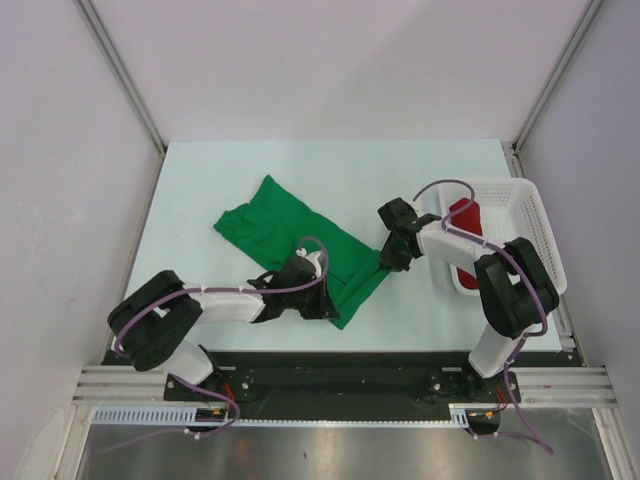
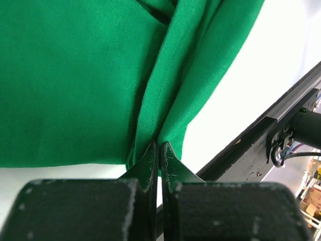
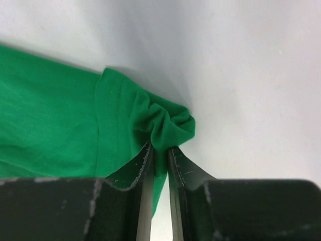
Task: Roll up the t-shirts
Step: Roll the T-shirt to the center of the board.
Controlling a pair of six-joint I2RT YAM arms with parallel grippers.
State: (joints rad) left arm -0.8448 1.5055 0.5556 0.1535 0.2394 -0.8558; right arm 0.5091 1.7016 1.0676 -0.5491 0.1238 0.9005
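The green t-shirt [image 1: 290, 235] lies spread flat on the white table, running diagonally from the middle towards the front. My left gripper [image 1: 328, 306] is shut on its near corner, and the left wrist view shows the cloth [image 2: 75, 75] bunched into the closed tips [image 2: 159, 145]. My right gripper [image 1: 386, 264] is at the shirt's right corner. In the right wrist view its tips [image 3: 159, 146] pinch a puckered fold of the hem [image 3: 165, 123]. The red t-shirt [image 1: 465, 222] sits rolled in the basket.
A white mesh basket [image 1: 535, 230] stands at the table's right edge, just behind my right arm. The black front rail [image 2: 271, 130] runs close below the shirt's near corner. White walls enclose the table on three sides.
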